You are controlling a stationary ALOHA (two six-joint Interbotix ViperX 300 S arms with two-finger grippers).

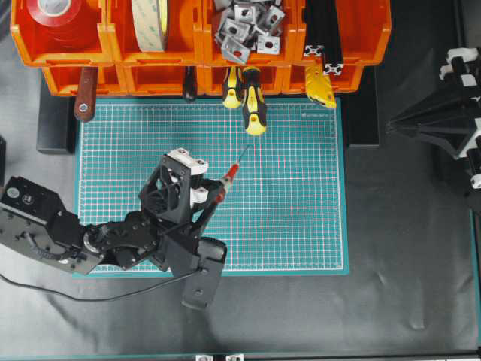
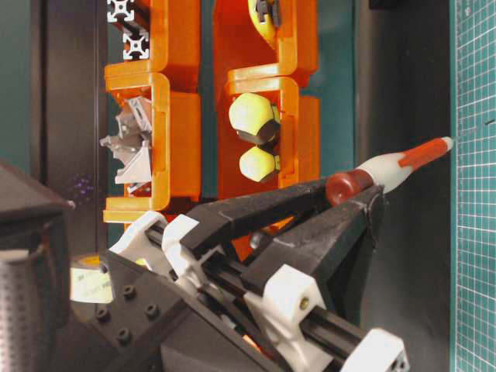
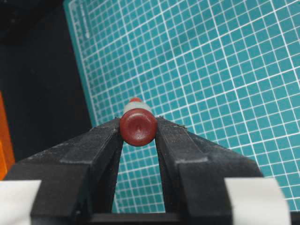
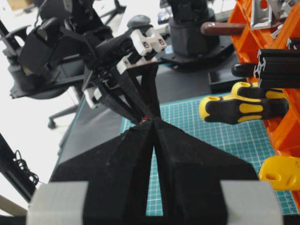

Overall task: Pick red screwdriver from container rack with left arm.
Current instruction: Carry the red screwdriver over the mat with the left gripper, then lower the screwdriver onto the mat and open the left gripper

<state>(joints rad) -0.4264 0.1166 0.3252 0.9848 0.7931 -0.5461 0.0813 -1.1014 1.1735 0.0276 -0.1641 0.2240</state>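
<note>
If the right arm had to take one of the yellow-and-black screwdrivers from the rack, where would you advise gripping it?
Grip the longer yellow-and-black screwdriver on its handle's free end, which sticks out of the container rack over the green mat. Come from the mat side, fingers across the handle; its shaft is hidden inside the bin. The neighbouring handle lies close alongside, so clearance looks tight there.

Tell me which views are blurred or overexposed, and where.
Left wrist view: the red screwdriver butt is sharp, the green mat slightly soft. Right wrist view: the right gripper is blurred up close, the background at left washed out white. Overhead view: evenly lit, sharp.
</note>
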